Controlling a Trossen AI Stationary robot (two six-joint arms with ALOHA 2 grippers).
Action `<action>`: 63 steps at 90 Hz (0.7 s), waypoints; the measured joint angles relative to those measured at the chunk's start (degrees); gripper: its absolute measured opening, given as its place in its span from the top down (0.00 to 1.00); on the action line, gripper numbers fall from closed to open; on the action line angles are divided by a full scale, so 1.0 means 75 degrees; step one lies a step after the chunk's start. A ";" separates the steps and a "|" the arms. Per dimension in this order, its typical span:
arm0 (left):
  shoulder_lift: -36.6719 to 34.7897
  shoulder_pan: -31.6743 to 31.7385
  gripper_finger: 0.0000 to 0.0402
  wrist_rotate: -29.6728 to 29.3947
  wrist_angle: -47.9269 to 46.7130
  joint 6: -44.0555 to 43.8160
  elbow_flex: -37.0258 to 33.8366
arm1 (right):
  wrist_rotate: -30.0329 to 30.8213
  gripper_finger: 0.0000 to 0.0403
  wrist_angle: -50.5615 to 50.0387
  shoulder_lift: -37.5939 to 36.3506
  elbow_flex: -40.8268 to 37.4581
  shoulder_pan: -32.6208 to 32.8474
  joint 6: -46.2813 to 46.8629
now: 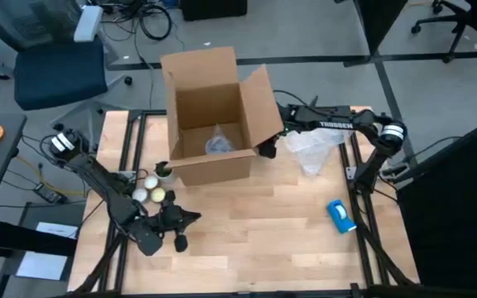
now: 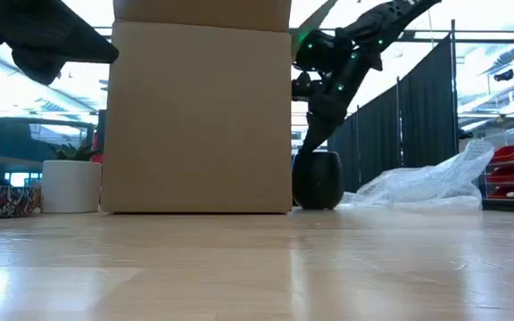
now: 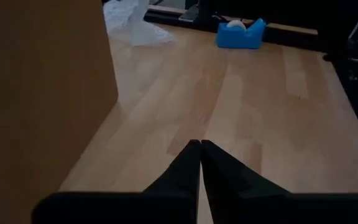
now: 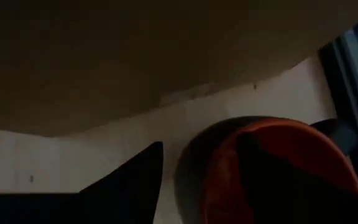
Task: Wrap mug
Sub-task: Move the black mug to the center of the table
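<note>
- Mug (image 2: 317, 179) is seen standing upright on the wooden table (image 1: 255, 228), just beside the right corner of the open cardboard box (image 1: 209, 116).
- Left gripper (image 1: 190, 218) is held low over the front left of the table, fingers pressed together, nothing held.
- White pot (image 2: 70, 185) is set left of the box.
- Right gripper (image 4: 199, 177) is placed at the mug, one finger inside the rim, one outside; a firm grip cannot be told.
- Bubble wrap (image 1: 315, 146) and a blue tape dispenser (image 1: 341, 215) are found further right.
</note>
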 joint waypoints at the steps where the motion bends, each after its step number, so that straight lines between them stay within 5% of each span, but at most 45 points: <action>1: 0.0000 0.0000 1.00 0.0000 0.0007 0.0000 0.0000 | 0.0010 0.56 0.0003 -0.0011 0.0002 0.0002 -0.0004; 63: 0.0000 0.0000 1.00 -0.0003 0.0085 -0.0035 -0.0001 | -0.0072 0.58 -0.0542 0.0327 -0.0005 -0.0349 -0.0127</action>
